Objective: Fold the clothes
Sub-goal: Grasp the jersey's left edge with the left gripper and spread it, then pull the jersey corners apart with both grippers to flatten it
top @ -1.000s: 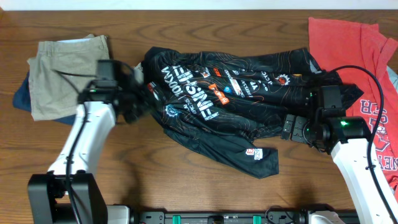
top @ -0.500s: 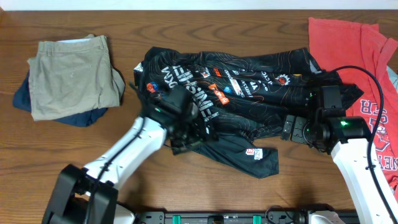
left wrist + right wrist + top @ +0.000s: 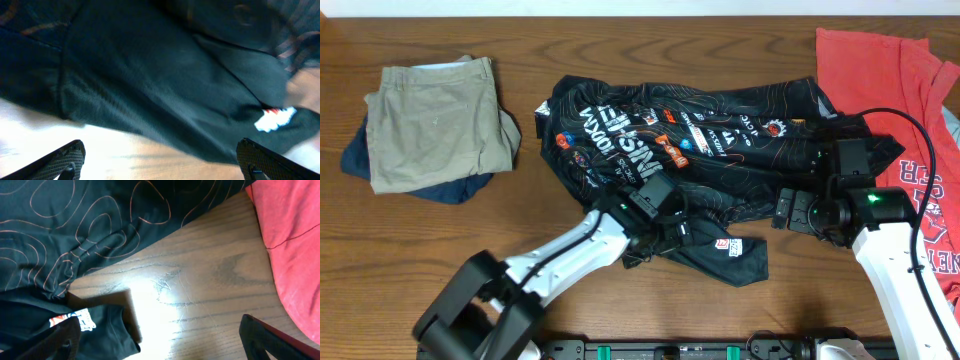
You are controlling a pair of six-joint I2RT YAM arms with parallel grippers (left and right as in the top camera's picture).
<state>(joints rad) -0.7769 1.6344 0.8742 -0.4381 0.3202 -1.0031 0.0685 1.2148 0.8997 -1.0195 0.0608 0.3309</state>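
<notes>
Two grippers: both are showing fingers spread wide apart, with nothing pinched between them.
left gripper (image 3: 160,165): is hovering over a sleeve of the jersey (image 3: 720,165); black cloth is filling most of its wrist view, with a strip of wood below; contact with the cloth, cannot tell.
right gripper (image 3: 162,340): is hanging over bare wood just beside the jersey's right edge.
jersey: is lying crumpled and spread out at mid-table, white lettering facing up, orange-red contour lines running across it.
white label (image 3: 732,243): is sitting at the jersey's lower corner, between the two grippers.
red shirt (image 3: 880,70): is lying at the right end of the table (image 3: 420,240), touching the jersey's right sleeve.
khaki shorts (image 3: 435,120): are resting folded on a navy garment (image 3: 360,158) at the left, apart from the jersey.
</notes>
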